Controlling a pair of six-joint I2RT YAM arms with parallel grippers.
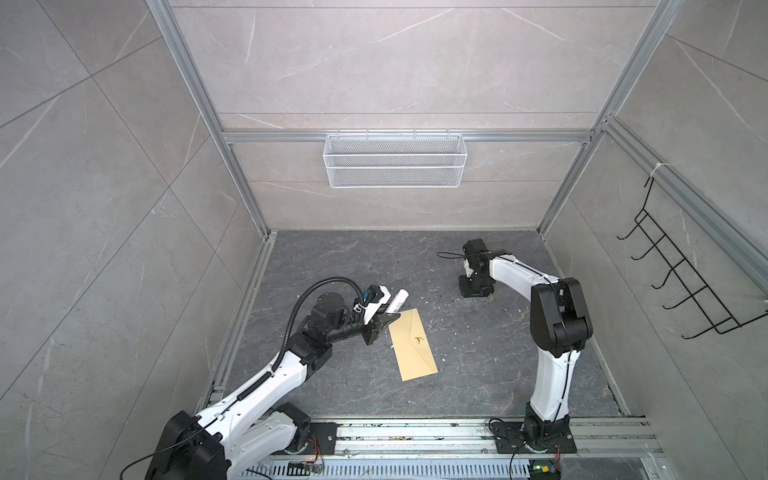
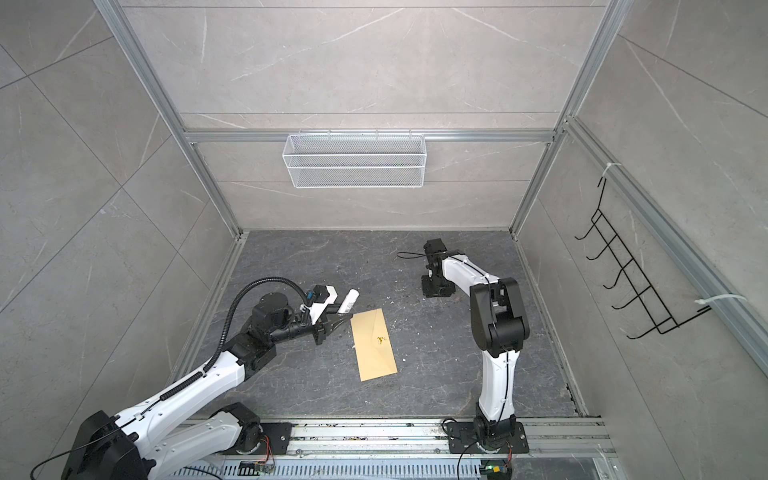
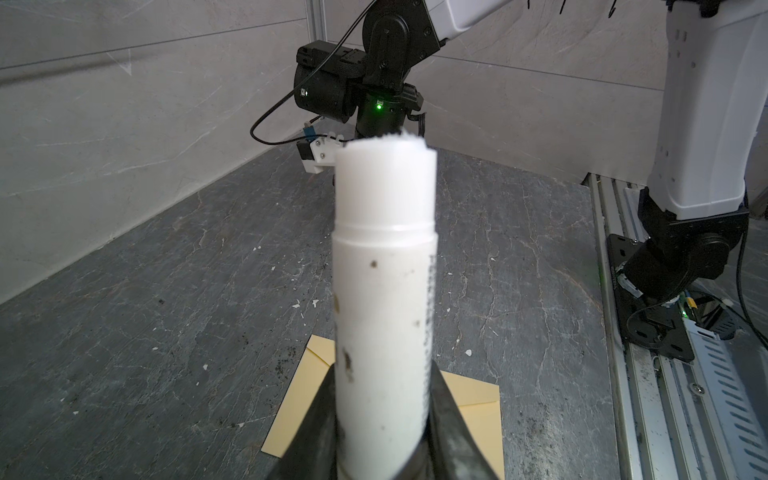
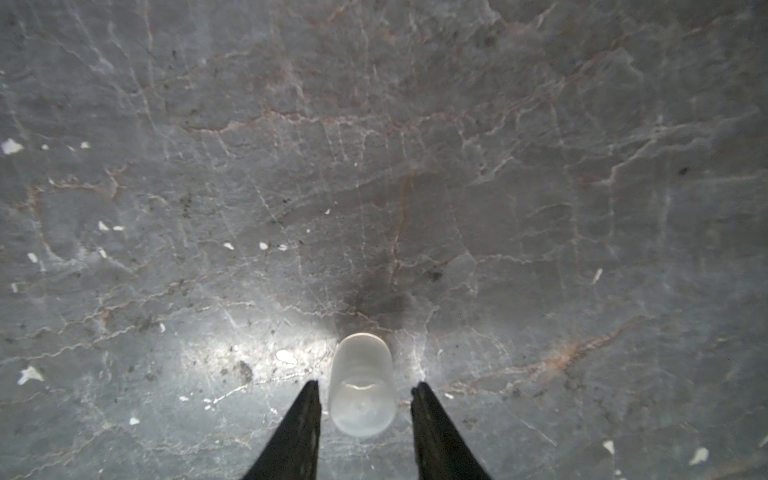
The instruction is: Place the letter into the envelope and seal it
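Observation:
The tan envelope (image 1: 413, 345) (image 2: 374, 345) lies flat on the dark floor, its pointed flap folded down with a small yellow mark at the tip. The letter is out of view. My left gripper (image 1: 390, 322) (image 3: 384, 372) is shut on a white glue stick (image 1: 398, 301) (image 3: 384, 270). The stick is uncapped and points away over the envelope's far end (image 3: 478, 399). At the back right, my right gripper (image 1: 473, 289) (image 4: 366, 385) points down at the floor. It is open, a finger on each side of a small translucent cap (image 4: 360, 361), with narrow gaps on both sides.
A white mesh basket (image 1: 395, 160) hangs on the back wall. A black wire hook rack (image 1: 681, 282) is fixed to the right wall. Aluminium rails (image 1: 415, 436) run along the front edge. White scraps (image 4: 11, 146) litter the floor.

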